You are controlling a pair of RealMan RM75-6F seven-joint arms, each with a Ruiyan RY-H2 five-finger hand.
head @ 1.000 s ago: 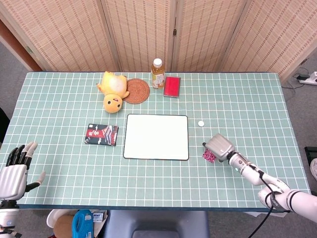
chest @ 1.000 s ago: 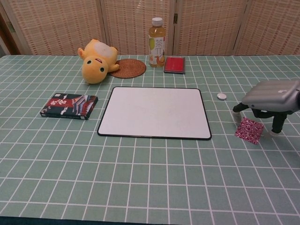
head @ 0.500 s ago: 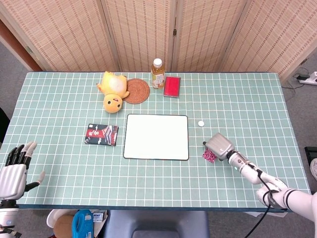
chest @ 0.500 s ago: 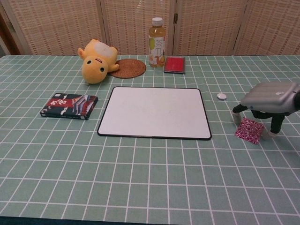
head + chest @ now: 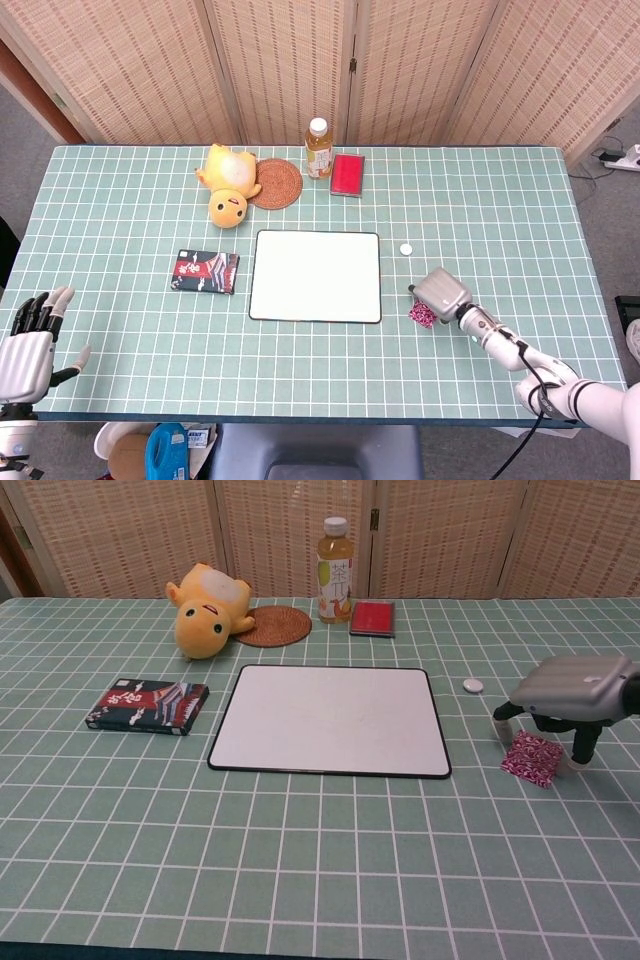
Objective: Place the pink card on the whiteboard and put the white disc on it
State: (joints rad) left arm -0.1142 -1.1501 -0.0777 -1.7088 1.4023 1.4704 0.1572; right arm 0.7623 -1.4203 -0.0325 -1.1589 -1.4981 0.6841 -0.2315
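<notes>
Right hand [image 5: 565, 695] straddles pink card [image 5: 531, 756], fingers spread, nothing gripped; whiteboard [image 5: 330, 720] toward bench centre; left hand [image 5: 30, 350] open, far.

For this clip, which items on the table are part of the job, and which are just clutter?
Job items:
small pink patterned card, under the right hand
white rectangular whiteboard with black rim
small white disc

Lying about:
yellow plush toy
round woven coaster
bottle of yellow tea
red flat box
dark printed box
</notes>
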